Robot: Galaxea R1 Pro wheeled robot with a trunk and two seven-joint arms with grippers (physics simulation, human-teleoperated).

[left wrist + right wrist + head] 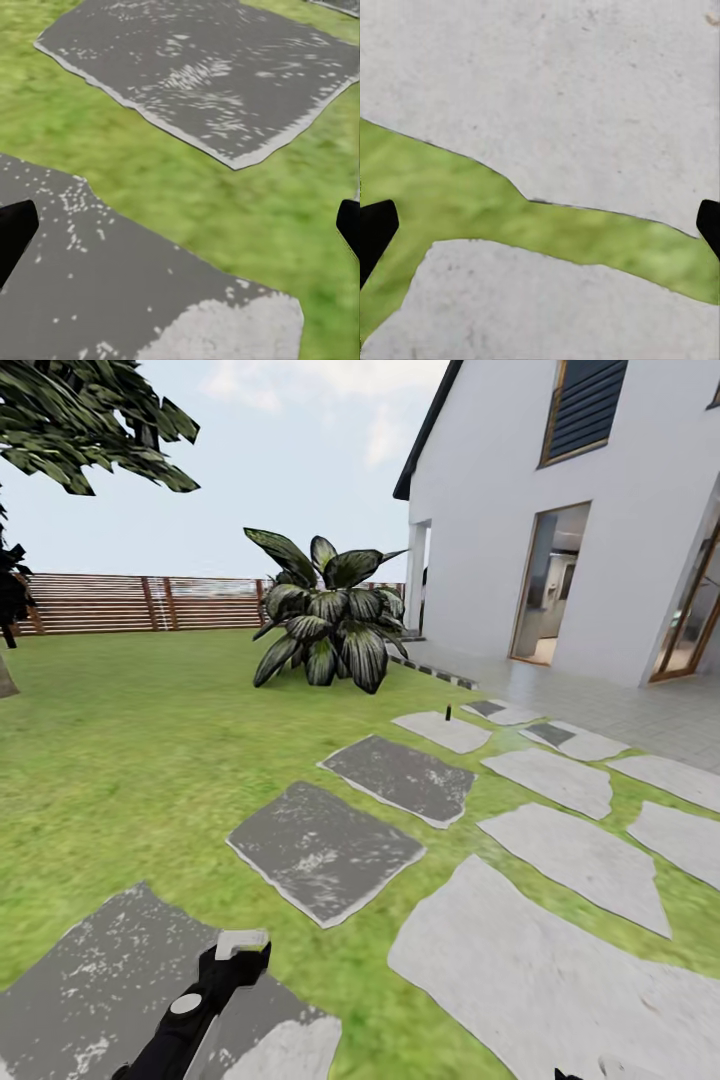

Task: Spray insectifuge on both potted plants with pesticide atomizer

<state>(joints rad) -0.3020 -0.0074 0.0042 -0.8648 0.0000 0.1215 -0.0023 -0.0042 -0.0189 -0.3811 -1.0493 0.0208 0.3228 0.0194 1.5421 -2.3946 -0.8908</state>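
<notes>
I look over the garden lawn (130, 760) and a run of stepping stones. A tiny slim dark upright thing (448, 711) stands by a far pale stone; it may be the pesticide atomizer, but it is too small to tell. The big striped plant ahead is likely one of the potted plants. My left gripper (243, 952) hangs low over a dark stepping stone (322, 850); in the left wrist view it (180, 225) is open and empty above stone and grass. My right gripper (540, 225) is open too, over pale stone (585, 90) and a strip of grass.
A big dark plant with long striped leaves (330, 625) stands mid-lawn ahead. A white house (560, 510) with glass doors and a tiled terrace (620, 705) lies to the right. A brown slatted fence (140, 603) closes the back, and tree branches (80, 420) hang at upper left.
</notes>
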